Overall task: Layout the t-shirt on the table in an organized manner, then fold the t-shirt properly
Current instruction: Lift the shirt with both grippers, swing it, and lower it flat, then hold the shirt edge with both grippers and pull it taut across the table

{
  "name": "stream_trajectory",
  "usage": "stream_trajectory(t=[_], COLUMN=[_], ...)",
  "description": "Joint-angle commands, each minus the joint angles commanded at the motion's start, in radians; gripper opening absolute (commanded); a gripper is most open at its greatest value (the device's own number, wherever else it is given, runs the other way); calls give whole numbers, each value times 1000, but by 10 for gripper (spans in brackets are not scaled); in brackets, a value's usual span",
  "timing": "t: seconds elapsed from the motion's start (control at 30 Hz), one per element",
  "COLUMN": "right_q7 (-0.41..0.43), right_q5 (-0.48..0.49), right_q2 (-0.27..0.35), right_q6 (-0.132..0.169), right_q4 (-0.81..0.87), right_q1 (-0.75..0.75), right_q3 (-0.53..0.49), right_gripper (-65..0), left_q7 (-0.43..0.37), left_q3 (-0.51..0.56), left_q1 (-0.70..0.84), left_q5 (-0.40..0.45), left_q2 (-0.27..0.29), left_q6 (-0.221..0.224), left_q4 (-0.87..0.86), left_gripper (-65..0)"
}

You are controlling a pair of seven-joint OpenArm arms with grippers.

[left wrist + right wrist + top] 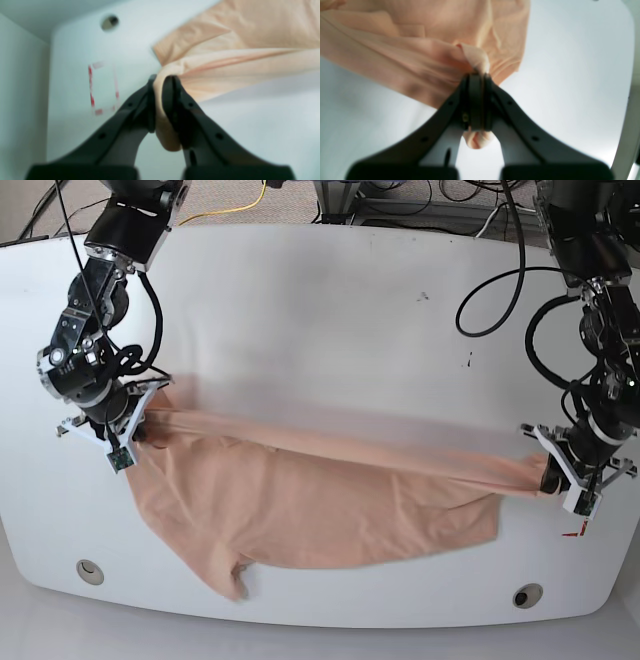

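You have the shirt (330, 515) stretched lengthwise across the table (330, 300), its long axis running from the right gripper (128, 442) to the left gripper (568, 480), slanting slightly in the base view. The shirt lies on the side of the table near the two round holes, its loose cloth spreading from the taut edge toward them. Your left fingers are clamped on one end of that edge, your right fingers on the other, and a bit of cloth pokes out past each pair. Your left wrist view shows a red outlined rectangle (103, 87) on the table; the right wrist view doesn't. Only the base view shows both holes (90, 571) fully.
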Motion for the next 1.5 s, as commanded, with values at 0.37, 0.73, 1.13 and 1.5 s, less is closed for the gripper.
stream_trajectory(t=[0.37,0.73,1.13,1.5], right_q7=[40,71,72,74], right_q5=[0,0,-3,-3], right_q2=[-8,-9,-55,-57], right_q6=[0,0,0,0], right_q4=[2,3,2,-3], right_q1=[-164,-270,-356,-400], right_q3=[12,12,60,66], right_gripper=[-650,-650,-650,-650], left_q7=[2,2,3,5], left_q3=[-84,-130,-127,-124], left_q1=[226,358,443,476], left_q5=[0,9,12,12], left_q2=[0,-3,-6,-9], left_q6=[0,0,0,0], left_q4=[2,-5,-8,-8], left_gripper=[-650,-650,-650,-650])
